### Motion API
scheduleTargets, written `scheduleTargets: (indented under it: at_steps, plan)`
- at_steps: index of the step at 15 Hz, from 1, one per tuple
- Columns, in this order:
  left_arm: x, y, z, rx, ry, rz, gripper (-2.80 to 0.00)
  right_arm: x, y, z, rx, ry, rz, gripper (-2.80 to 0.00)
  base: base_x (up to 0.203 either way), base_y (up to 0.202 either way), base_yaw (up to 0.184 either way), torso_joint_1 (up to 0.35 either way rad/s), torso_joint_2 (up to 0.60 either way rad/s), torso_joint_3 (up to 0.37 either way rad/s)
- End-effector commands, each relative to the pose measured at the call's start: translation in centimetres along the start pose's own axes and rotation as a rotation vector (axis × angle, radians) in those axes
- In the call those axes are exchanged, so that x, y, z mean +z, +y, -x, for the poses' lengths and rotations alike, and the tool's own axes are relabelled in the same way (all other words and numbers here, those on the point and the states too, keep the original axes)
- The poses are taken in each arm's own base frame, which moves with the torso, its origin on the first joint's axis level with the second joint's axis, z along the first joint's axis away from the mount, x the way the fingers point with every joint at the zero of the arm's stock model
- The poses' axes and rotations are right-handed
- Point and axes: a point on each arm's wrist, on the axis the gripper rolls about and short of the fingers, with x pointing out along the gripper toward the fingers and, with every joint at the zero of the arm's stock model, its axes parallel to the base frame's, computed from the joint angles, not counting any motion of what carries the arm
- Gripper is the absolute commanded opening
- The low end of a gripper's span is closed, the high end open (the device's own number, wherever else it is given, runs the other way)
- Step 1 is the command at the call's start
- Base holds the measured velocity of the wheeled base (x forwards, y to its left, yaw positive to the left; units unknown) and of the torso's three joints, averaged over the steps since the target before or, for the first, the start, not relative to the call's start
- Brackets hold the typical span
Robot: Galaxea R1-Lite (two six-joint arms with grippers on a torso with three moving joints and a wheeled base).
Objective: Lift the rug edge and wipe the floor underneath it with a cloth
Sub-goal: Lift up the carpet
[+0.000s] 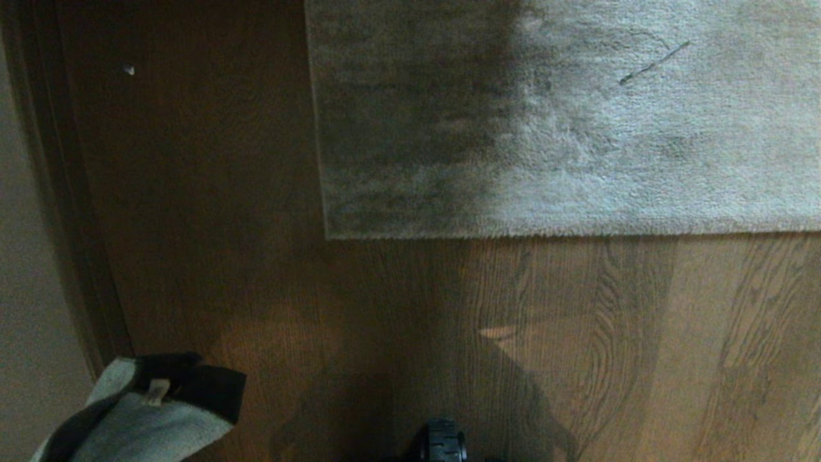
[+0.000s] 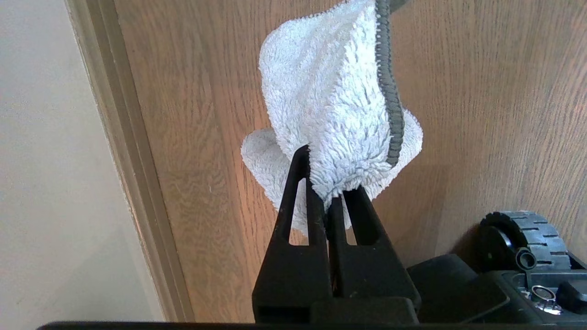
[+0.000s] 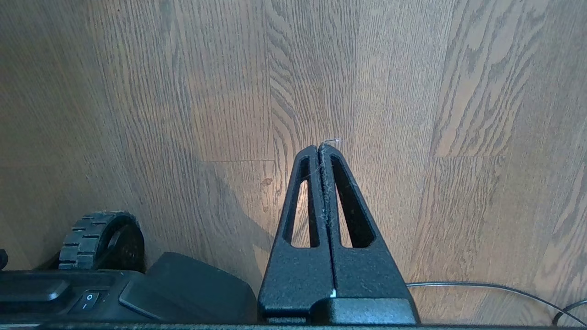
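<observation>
My left gripper pinches the cloth over bare floor; my right gripper, closed empty, may fumble the flat rug edge, perhaps snagging pile.

Setting: domestic interior, likely a living room or bedroom. Evidence: brown wood-grain plank floor across the head view; plush grey-beige rug, its square corner just left of centre, straight rug edge running toward 3 o'clock; plain pale wall with dark skirting board from 9 to 7 o'clock. No industrial fittings shown.
</observation>
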Motion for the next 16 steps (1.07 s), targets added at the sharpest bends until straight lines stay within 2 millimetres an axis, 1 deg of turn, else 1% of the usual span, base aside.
scheduleTargets:
  at_steps: [1,14,16]
  plan:
    - [-0.01,0.00,0.00,0.001,0.000,0.000,-2.80,0.01,0.00,0.00,0.000,-0.001,-0.002,-2.80,0.000,0.000,0.000,0.000,0.00,0.000]
    - [-0.02,0.00,0.00,0.001,0.001,-0.003,-2.80,0.01,0.00,0.00,0.000,-0.001,0.004,-2.80,0.000,0.000,0.000,0.000,0.00,0.000]
    - [-0.02,0.00,0.00,0.000,0.001,-0.003,-2.80,0.07,0.00,0.00,0.002,-0.008,0.039,-2.80,0.000,0.000,0.000,0.000,0.00,0.000]
